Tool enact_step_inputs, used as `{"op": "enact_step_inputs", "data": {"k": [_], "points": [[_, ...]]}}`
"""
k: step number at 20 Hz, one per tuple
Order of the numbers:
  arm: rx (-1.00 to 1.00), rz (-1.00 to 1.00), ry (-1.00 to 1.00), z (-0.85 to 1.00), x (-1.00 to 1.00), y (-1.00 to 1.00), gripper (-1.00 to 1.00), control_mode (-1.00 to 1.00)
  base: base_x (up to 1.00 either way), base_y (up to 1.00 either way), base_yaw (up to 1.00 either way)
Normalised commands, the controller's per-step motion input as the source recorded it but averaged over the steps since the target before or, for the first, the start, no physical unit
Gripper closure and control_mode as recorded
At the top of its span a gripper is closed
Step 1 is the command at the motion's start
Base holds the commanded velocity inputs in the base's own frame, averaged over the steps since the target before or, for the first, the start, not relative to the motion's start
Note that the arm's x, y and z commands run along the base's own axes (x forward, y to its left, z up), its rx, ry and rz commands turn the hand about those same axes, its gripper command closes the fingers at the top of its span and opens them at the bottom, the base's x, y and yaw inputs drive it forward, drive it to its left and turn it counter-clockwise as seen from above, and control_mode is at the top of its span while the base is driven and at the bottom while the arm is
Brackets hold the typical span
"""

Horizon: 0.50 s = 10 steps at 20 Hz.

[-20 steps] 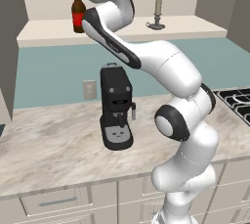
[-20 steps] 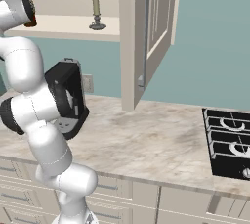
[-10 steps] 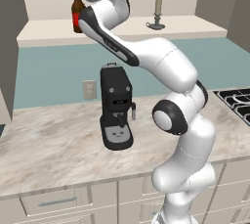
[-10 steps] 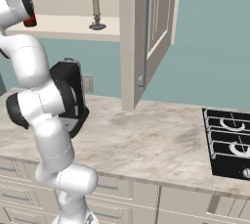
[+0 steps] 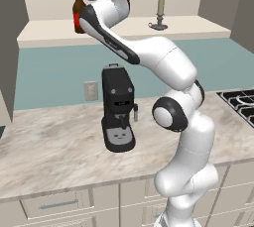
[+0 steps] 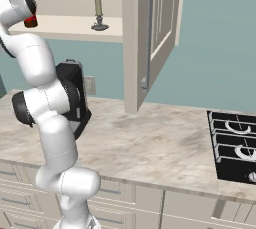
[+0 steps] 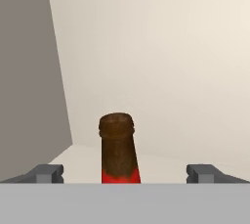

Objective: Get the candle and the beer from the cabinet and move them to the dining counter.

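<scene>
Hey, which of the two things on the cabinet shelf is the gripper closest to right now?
The beer, at the shelf's left end; the open gripper straddles its neck. The candle stands farther right.

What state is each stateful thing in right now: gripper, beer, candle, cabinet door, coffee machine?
gripper: open, fingertips either side of the bottle neck, not touching it
beer: upright on the cabinet shelf, not gripped
candle: upright in its holder on the same shelf, unlit
cabinet door: swung open
coffee machine: standing on the worktop, nothing under its spout
</scene>
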Motion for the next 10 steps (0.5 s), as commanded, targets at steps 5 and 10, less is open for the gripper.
{"op": "enact_step_inputs", "data": {"k": [5, 10], "points": [[0.00, 0.00, 0.04, 0.00, 0.20, 0.00, -1.00, -1.00, 0.00, 0.00, 0.00], [0.00, 0.00, 0.03, 0.00, 0.06, 0.00, -1.00, -1.00, 0.00, 0.00, 0.00]]}}
